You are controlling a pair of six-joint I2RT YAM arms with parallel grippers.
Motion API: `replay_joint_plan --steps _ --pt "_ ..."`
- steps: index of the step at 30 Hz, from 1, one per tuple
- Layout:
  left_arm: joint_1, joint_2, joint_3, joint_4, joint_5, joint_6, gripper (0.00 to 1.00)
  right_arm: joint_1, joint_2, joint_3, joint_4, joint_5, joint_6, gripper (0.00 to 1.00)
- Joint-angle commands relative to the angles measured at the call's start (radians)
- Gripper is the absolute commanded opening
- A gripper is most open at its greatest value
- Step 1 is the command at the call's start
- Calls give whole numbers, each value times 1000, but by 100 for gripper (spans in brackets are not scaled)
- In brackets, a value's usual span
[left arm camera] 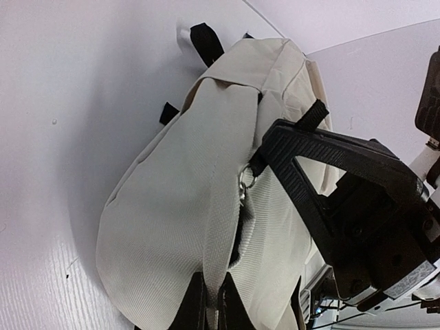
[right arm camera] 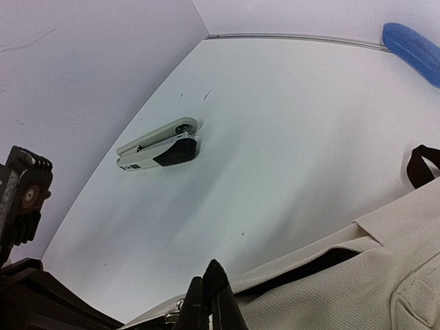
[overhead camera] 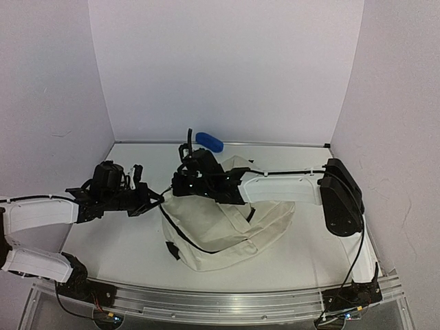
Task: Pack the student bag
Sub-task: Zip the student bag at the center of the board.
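Note:
The student bag (overhead camera: 227,230), cream fabric with black straps, lies in the middle of the table. My left gripper (overhead camera: 155,200) is at its left edge. In the left wrist view it (left arm camera: 212,313) is shut on a cream fabric band of the bag (left arm camera: 158,206). My right gripper (overhead camera: 183,187) reaches across from the right to the bag's upper left corner. In the right wrist view it (right arm camera: 210,306) is shut on a black tab at the bag's (right arm camera: 357,289) zipper edge, next to a small metal ring. The right gripper's black finger (left arm camera: 323,172) shows in the left wrist view, close above the bag.
A grey and black stapler (right arm camera: 158,146) lies on the white table beyond the bag's corner. A blue object (overhead camera: 210,141) lies by the back wall and also shows in the right wrist view (right arm camera: 412,45). White walls enclose the table on three sides.

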Motion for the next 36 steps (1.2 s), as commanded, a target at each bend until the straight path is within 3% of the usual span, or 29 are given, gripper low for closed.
replay_joint_plan --steps 1,18,22,25,29,32,36 --pt "3 -52 22 -191 -54 -16 0 -105 -18 55 54 262 11 0" --pt "5 -69 71 -356 -159 -49 0 -140 -84 -23 50 312 8 0" --pt "5 -71 79 -380 -157 -45 0 -144 -113 -32 52 187 -61 0" --pt "9 -85 88 -392 -169 -43 0 -144 -156 -49 44 62 -128 16" --pt "60 -90 119 -390 -159 -17 3 -145 -265 -142 15 44 -187 64" --pt "120 -59 147 -364 -99 18 5 -150 -335 -197 -61 90 -210 80" --pt "159 31 231 -371 -55 86 12 -182 -393 -241 -192 106 -202 87"
